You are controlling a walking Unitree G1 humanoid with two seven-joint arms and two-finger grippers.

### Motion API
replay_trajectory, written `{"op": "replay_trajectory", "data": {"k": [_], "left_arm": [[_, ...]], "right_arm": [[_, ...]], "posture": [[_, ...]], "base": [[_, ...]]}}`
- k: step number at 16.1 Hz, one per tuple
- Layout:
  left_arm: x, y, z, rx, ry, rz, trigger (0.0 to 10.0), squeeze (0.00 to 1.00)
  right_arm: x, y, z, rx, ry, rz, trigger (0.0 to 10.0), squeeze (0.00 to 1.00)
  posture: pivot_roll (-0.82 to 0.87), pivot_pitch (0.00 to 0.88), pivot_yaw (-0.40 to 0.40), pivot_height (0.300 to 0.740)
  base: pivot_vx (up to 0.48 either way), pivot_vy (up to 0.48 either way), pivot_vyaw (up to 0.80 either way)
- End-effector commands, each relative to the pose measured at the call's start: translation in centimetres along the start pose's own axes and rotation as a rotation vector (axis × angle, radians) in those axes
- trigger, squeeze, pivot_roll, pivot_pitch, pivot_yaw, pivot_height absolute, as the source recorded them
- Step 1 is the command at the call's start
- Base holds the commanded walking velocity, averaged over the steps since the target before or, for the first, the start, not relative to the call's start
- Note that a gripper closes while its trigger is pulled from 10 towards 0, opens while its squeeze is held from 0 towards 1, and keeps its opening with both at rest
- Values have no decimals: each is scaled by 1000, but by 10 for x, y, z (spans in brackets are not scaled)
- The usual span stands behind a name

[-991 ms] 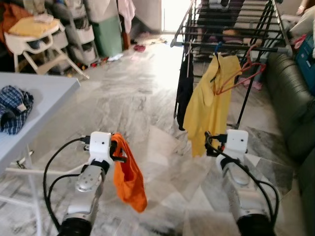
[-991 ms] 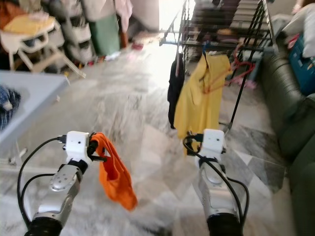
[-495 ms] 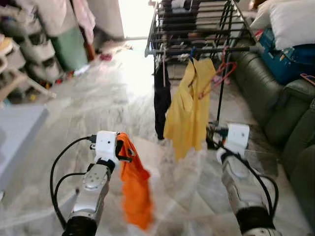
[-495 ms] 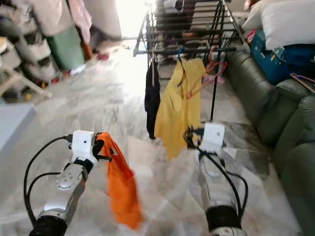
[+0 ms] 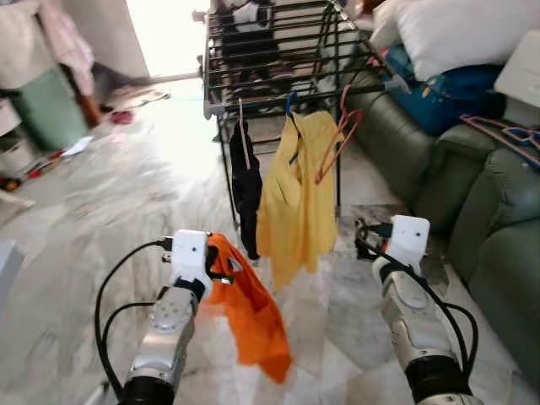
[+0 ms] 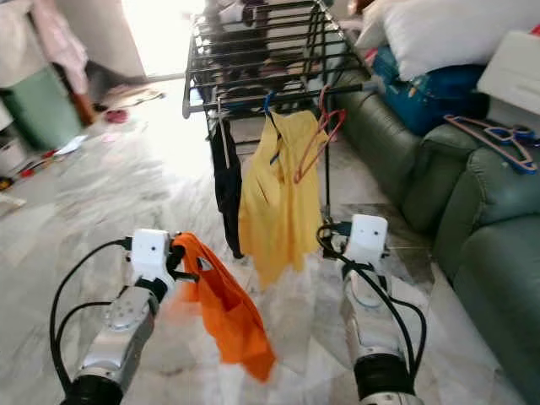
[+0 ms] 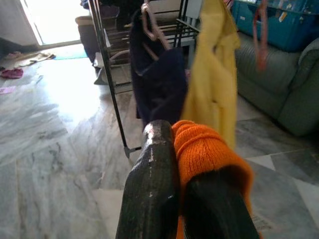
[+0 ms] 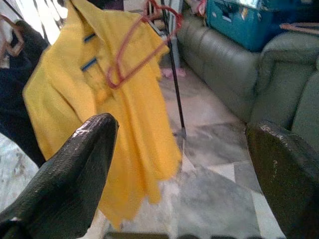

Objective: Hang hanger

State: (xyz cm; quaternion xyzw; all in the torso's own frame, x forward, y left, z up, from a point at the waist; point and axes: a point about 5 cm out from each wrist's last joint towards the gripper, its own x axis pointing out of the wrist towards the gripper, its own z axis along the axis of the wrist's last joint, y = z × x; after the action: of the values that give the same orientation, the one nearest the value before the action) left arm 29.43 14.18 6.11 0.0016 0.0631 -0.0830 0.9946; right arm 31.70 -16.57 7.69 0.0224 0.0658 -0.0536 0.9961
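The left gripper (image 5: 221, 268) sits low in the left half of the head view. Its two black fingers (image 7: 152, 179) are squeezed tight on an orange cloth (image 5: 251, 314). The cloth hangs down from the gripper, well above the floor (image 5: 101, 202). A small bit of hanger seems to poke out at the top of the cloth, but it is too small to be sure.

The right gripper (image 5: 364, 239) is low in the right half of the frame. Its fingers (image 8: 75, 169) are spread wide and hold nothing.

The rack (image 5: 278, 59) stands at the top middle of the frame. On its front bar hang a dark cloth (image 5: 246, 190), a yellow shirt (image 5: 291, 202) and a bare red hanger (image 5: 337, 131). A green sofa (image 5: 481, 211) fills the right side, with a white pillow (image 5: 456, 34) on top.

The orange cloth looks soft, light and floppy. It would swing when the arm moves. It could slip off if the grip is only on cloth. I think it is best to hold near the top, by the hanger neck, so the hook stays free. The hook looks stiff and can catch on the thin bar. The rack is still well apart from the left gripper, so I think the robot must get closer first.
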Motion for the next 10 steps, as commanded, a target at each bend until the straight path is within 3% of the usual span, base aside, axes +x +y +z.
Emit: {"op": "replay_trajectory", "data": {"k": [1,4,10], "left_arm": [[0,8,7,7,-27,27,10000,0],[1,3,7,-3,-31,24,10000,0],[4,-3,8,-9,-27,-4,10000,0]], "right_arm": [[0,12,6,-8,-21,43,10000,0],[2,11,7,-23,-25,44,10000,0],[2,8,8,-27,-27,19,10000,0]], "posture": [[-95,0,73,740],[-94,0,70,740],[-107,0,81,740]], "base": [[349,240,0],[351,241,0],[352,161,774]]}}
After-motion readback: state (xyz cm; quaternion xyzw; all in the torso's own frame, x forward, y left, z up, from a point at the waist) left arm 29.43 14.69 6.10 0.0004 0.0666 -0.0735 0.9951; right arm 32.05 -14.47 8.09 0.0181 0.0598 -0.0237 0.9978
